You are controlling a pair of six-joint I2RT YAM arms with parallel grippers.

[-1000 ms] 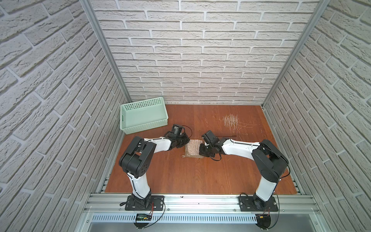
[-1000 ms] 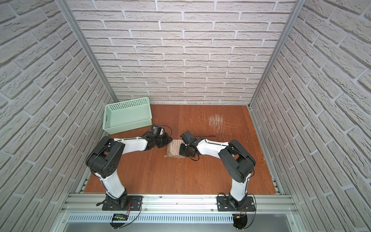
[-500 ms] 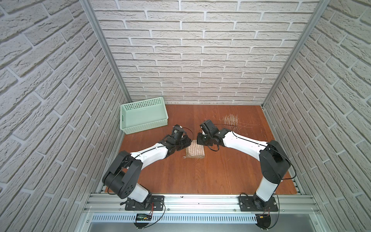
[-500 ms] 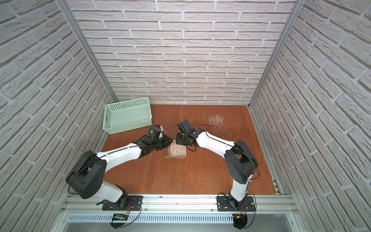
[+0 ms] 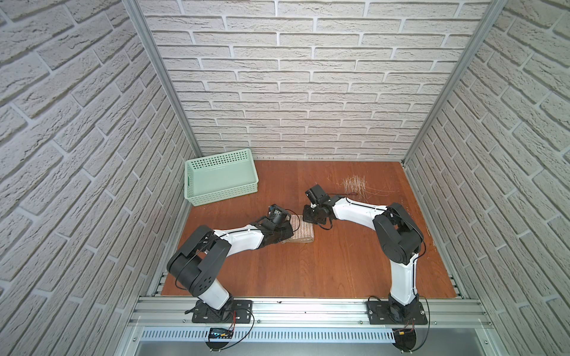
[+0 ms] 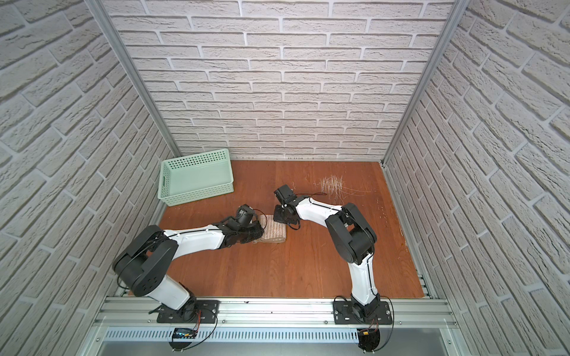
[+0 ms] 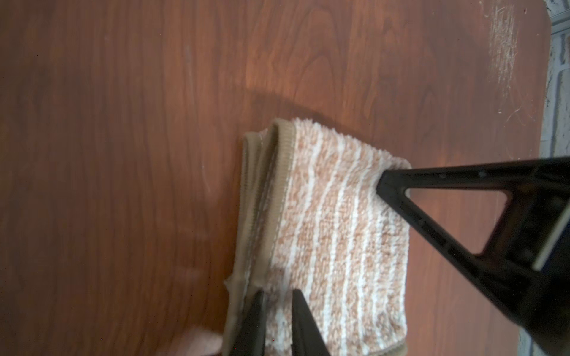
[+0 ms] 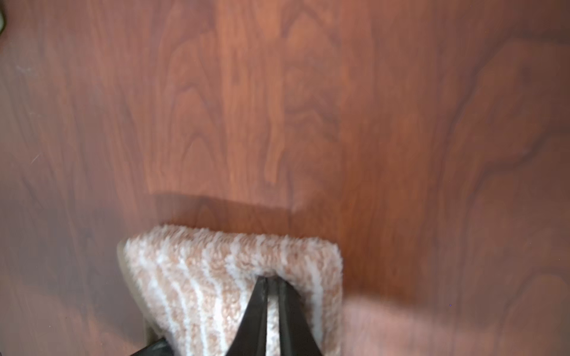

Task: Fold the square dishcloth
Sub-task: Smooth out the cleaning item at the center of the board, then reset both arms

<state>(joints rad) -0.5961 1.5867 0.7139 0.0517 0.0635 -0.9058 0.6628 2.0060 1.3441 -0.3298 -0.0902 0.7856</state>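
The square dishcloth lies folded into a small, nearly square pad near the middle of the table. Its stripes point away from the robot. The left gripper, on a low, almost level forearm, slides its slightly parted fingers over the near left edge. The right gripper, with the wrist tipped down, has its jaws almost together and smooths the cloth at the far end.

Evenly bright top views; wrist views soft, blurred, with faint shadows.
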